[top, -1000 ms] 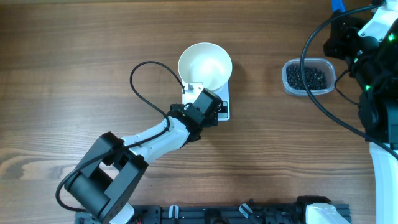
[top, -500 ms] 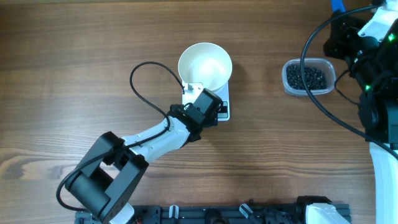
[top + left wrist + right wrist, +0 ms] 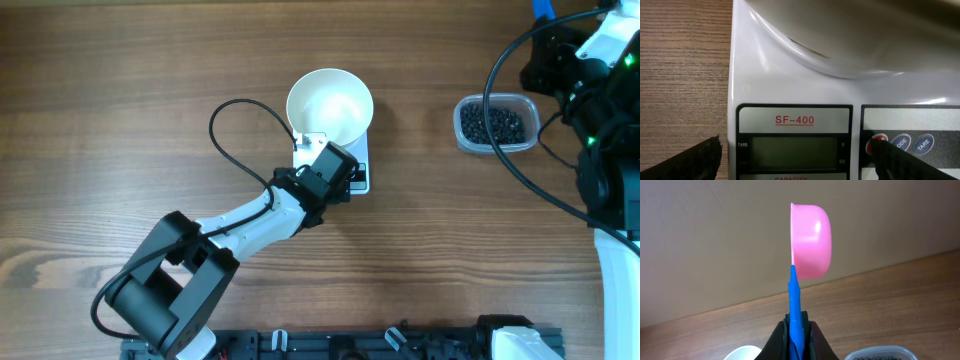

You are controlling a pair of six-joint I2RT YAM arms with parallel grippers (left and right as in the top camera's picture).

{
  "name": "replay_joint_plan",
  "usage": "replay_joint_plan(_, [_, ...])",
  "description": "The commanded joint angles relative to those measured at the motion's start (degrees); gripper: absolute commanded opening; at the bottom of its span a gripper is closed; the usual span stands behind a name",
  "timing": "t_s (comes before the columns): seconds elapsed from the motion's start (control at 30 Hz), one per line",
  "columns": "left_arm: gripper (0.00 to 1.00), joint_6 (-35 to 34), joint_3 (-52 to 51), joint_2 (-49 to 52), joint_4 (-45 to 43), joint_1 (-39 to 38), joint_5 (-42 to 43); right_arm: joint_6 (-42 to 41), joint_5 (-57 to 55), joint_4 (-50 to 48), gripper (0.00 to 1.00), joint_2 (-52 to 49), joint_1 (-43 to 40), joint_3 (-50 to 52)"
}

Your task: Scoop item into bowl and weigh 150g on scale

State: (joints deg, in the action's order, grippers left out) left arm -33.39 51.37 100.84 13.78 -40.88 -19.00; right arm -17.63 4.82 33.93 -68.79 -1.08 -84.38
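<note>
1. Position of the things: the beads (image 3: 490, 124) all lie in the clear tub (image 3: 459, 128) toward the right edge of the surface. The white bowl (image 3: 330, 100) is empty and sits on the scale (image 3: 363, 155) about the middle of the surface.
2. The left fingers (image 3: 912, 162) are spread wide above the scale's panel and hold nothing. One tip is at the red button (image 3: 874, 145).
3. The right fingers (image 3: 816, 342) are closed on the blue handle of the scoop (image 3: 811, 242). Its pink cup is empty, turned on its side, and raised near the far right corner.
4. The step in hand seems to be switching the scale on. To do it well, only that one tip should press straight down, shortly, without leaning on the platform or the bowl. The reading should be zero with the bowl on it before any scooping.
5. The LCD (image 3: 794, 150) looks blank. The lower panel is cut off, and real contact with the button cannot be confirmed. In the overhead view the left wrist covers the display.
</note>
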Motion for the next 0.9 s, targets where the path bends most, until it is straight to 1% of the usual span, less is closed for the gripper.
replay_joint_plan(0.0, [1.0, -0.11, -0.76, 3.23, 1.97, 0.28, 0.59, 0.98, -0.96, 0.04, 0.04, -0.37, -0.13, -1.55])
replay_joint_plan(0.33, [1.0, -0.09, -0.31, 2.08, 2.78, 0.28, 0.74, 0.98, -0.96, 0.02, 0.04, -0.37, -0.13, -1.55])
replay_joint_plan(0.6, [1.0, -0.07, 0.81, -6.29, 2.84, 0.26, 0.76, 1.01, -0.96, 0.02, 0.04, -0.37, -0.13, -1.55])
replay_joint_plan(0.77, [1.0, 0.11, 0.81, -11.52, 6.32, 0.26, 3.32, 1.01, -0.98, 0.02, 0.04, -0.37, -0.13, -1.55])
replay_joint_plan(0.87, [1.0, 0.11, 0.81, -16.48, 9.01, 0.26, 4.63, 1.09, -0.98, 0.0, 0.04, -0.37, -0.13, -1.55])
